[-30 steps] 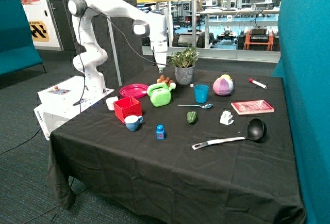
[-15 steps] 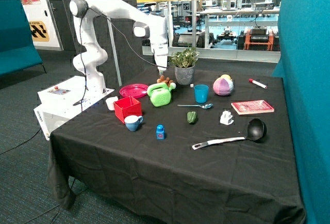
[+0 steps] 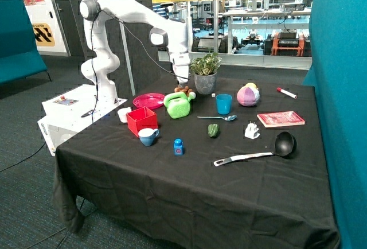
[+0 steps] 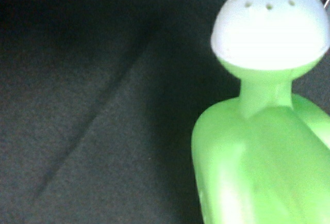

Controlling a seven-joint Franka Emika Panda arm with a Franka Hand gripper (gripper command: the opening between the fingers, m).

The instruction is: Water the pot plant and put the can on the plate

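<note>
The light-green watering can (image 3: 178, 105) stands upright on the black tablecloth, between the magenta plate (image 3: 148, 100) and the pot plant (image 3: 205, 72). The plate holds nothing. The plant stands in its grey pot behind the can. My gripper (image 3: 182, 81) hangs just above the can, over its spout side, beside the plant. In the wrist view the can's green body (image 4: 258, 157) and its pale pierced spout tip (image 4: 270, 25) fill one side of the picture, very close, with black cloth beside them.
A red square box (image 3: 141, 120), a blue-and-white mug (image 3: 148, 136) and a small white cup (image 3: 124, 114) stand near the plate. A blue cup (image 3: 223, 104), spoon (image 3: 218, 117), ball (image 3: 248, 95), green pepper (image 3: 213, 129), ladle (image 3: 258, 152) and red book (image 3: 280, 119) lie further along the table.
My gripper has moved slightly toward the plant and lower, closer over the watering can. The can, plant and plate have not moved.
</note>
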